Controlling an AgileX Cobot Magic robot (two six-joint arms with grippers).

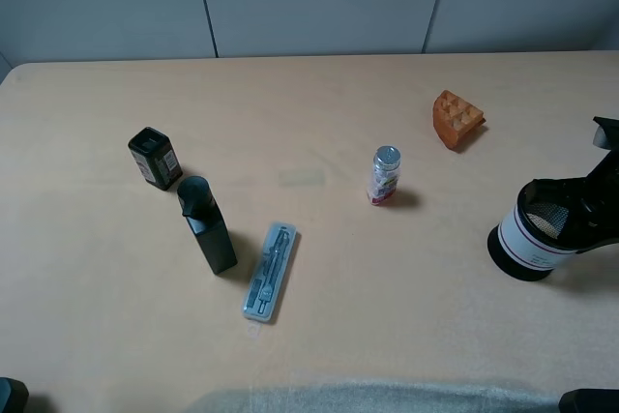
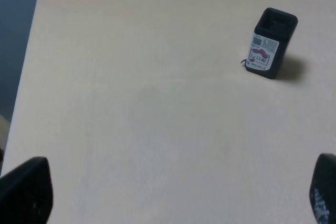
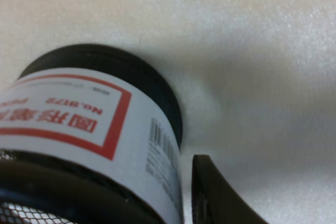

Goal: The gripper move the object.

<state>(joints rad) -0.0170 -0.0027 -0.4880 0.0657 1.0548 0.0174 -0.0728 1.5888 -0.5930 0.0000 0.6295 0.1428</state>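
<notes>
Exterior high view: pen cup (image 1: pixel 525 239) at far right of bench (image 1: pixel 319 103), right gripper (image 1: pixel 577 217) jaws straddling its rim wall; can't tell if clamped. Left gripper (image 2: pixel 173 198) jaws spread wide.

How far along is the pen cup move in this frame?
Done: the right gripper is at the pen cup near the table's right edge, with one finger outside the labelled wall. In hand: taking hold at the rim; whether the grip is closed cannot be told. Left: lifting and carrying, since the cup's base looks on or close to the table.
</notes>
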